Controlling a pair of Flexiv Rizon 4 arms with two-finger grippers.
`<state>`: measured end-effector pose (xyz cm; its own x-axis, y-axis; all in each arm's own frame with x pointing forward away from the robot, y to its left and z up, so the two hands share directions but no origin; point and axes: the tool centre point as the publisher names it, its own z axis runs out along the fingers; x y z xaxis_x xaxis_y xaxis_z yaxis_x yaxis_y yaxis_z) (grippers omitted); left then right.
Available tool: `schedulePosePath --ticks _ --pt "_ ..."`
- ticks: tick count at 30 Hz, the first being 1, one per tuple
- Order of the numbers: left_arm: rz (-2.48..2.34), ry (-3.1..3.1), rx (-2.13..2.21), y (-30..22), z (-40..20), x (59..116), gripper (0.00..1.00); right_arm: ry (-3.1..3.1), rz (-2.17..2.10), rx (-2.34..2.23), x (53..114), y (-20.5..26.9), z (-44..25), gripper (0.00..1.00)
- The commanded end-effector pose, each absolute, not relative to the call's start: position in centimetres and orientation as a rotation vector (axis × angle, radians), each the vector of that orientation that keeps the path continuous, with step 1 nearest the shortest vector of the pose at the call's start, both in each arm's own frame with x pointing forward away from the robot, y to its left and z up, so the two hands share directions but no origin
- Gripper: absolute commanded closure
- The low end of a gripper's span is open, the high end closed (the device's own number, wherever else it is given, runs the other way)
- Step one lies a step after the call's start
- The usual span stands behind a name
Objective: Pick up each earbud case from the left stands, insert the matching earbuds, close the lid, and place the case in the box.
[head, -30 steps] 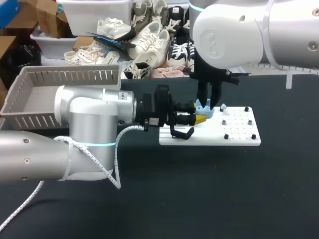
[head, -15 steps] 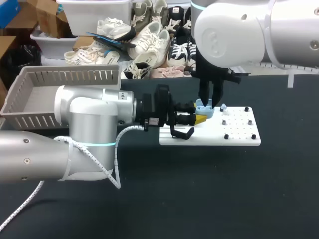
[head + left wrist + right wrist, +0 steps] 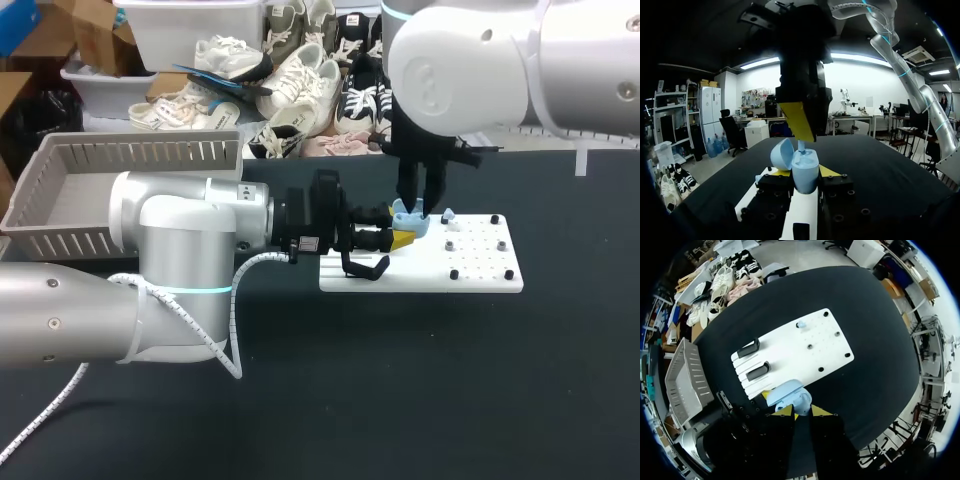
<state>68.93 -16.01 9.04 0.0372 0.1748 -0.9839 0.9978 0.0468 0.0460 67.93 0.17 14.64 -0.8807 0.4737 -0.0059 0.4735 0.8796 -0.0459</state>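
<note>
A light-blue earbud case with its lid open stands upright in my left gripper, whose yellow-tipped fingers press it from both sides. In the head view this case is held over the middle of the white board's back edge. My right gripper points straight down onto it. Its yellow-tipped finger holds a light-blue earbud with the stem in the case's opening. From the right wrist, the case lies just ahead of my right gripper. A second earbud rests on the board.
Two black stands sit at the left end of the white board, which carries several black pegs. A grey slatted box stands at the table's far left, behind my left arm.
My right gripper has shifted very slightly over the case. The left arm and the case have stayed where they were.
</note>
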Motion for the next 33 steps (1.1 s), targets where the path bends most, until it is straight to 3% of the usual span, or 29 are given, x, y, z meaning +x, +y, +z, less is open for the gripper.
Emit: schedulePosePath --ticks 1,33 --pt "-1.049 1.327 1.313 -16.02 8.99 68.8 1.0 -3.041 0.078 -0.761 68.11 0.48 14.78 1.0" --pt "-1.049 1.327 1.313 -16.02 8.99 68.8 1.0 -3.034 0.064 -0.759 67.52 0.65 14.63 1.0"
